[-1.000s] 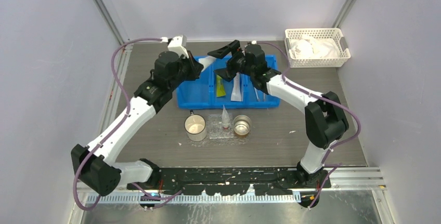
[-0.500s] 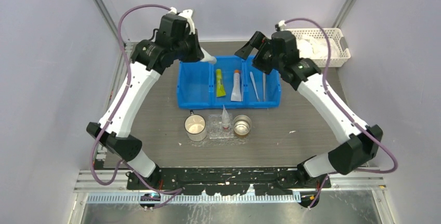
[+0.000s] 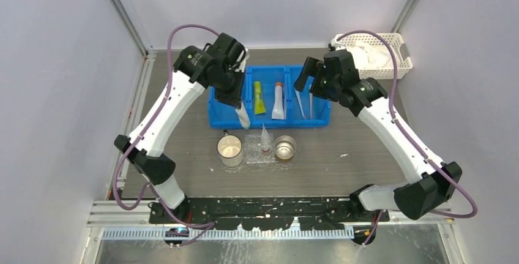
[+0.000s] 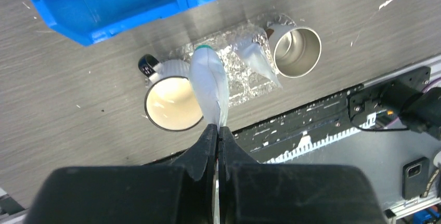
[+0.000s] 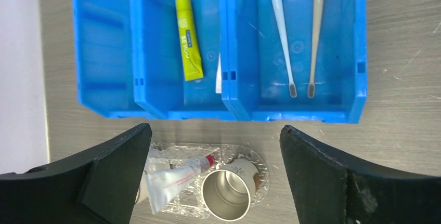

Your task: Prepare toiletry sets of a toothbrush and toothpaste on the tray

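Note:
The clear tray lies in front of the blue bin, between a white mug and a steel cup. One toiletry packet with a red tip rests on it, also in the right wrist view. My left gripper is shut on a second white packet with a green tip, which hangs over the bin's front edge. In the left wrist view this packet hangs above the tray and mug. My right gripper is open and empty above the bin's right end, jaws wide.
The blue three-compartment bin holds a yellow tube, a white tube and two toothbrushes. A white lattice basket stands at the back right. The black base rail runs along the near edge.
My left gripper has swung from behind the bin's left end to over its front edge, carrying the green-tipped packet. My right gripper has moved slightly nearer, over the bin.

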You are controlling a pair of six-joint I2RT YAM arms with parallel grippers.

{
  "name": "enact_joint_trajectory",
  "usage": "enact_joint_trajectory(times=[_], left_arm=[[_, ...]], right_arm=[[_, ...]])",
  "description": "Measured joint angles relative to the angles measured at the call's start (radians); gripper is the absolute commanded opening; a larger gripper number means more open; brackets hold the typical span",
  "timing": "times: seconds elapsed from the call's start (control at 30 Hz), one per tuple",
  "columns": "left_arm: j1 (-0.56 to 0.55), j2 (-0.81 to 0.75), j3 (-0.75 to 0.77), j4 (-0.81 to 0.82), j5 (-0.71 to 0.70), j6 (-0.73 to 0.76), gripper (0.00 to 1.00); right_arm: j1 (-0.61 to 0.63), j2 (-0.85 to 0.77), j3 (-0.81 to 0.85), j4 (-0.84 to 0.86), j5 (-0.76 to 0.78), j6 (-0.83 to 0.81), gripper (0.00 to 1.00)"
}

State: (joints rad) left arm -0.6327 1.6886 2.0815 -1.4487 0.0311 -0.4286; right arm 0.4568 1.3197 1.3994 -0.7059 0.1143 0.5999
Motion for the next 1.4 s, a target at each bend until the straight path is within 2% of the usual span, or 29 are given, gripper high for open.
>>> enact_joint_trajectory(times=[0.53,0.97,1.4], left_arm=[[-0.199,0.022,0.029,-0.097,-0.049,-0.039,0.01],[-0.211,0.025,-0.061,-0.043,-0.111,-0.043,0.01],[-0.211,0.026,-0.106,0.023,-0.114,-0.040,0.01]], right_arm=[[0.000,-0.032,-0.063,-0.009,-0.001,-0.023,1.00],[-0.010,-0.046,-0.110,-0.006,-0.013,-0.027,1.00],[-0.019,-0.046,-0.135,0.003,-0.031,-0.027,1.00]])
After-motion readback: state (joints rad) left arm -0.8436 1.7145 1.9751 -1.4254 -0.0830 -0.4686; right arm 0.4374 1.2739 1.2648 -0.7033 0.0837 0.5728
